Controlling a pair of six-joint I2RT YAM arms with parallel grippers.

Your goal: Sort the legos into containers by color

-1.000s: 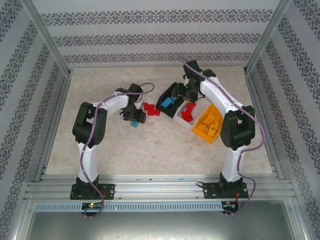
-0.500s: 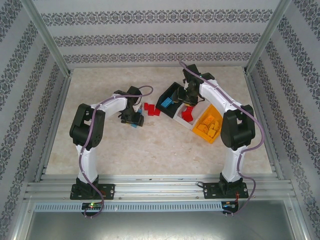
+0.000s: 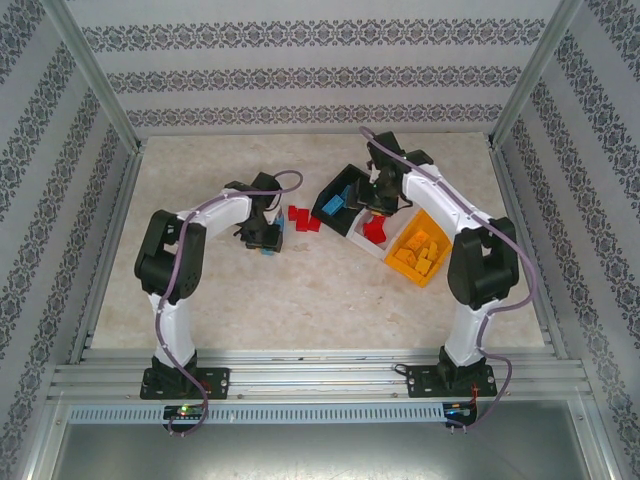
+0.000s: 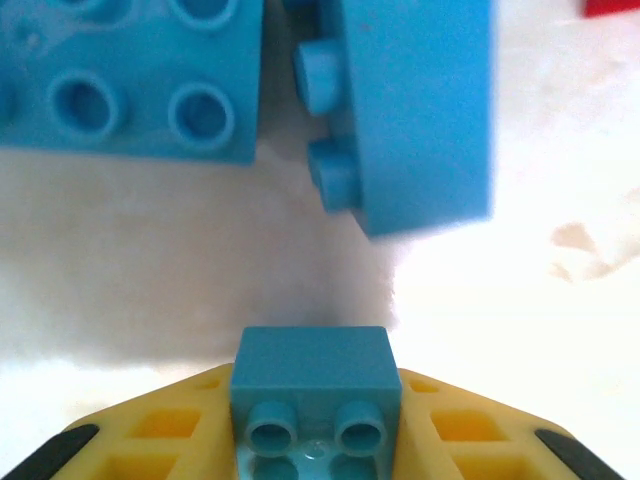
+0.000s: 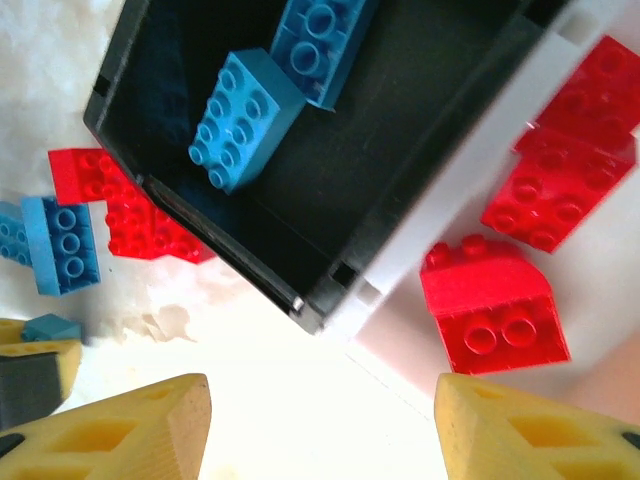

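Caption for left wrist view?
Left gripper grips a small blue brick; beyond lie a studs-up blue brick and a tipped blue brick.

Black bin (image 5: pixel 420 120): two blue bricks (image 5: pixel 240 120), studs up. White bin (image 5: pixel 450 190) touching it: red bricks (image 5: pixel 495 310). Orange bin (image 3: pixel 398 265) alongside: yellow bricks (image 3: pixel 422 248), heaped. On the table: loose red bricks (image 3: pixel 303 218), loose blue bricks (image 4: pixel 130 80). Small blue brick (image 4: pixel 312 375) pinched in my left gripper (image 4: pixel 312 435).

Top overhead; wrist cams close, sharing blue legos (image 4: pixel 420 110).
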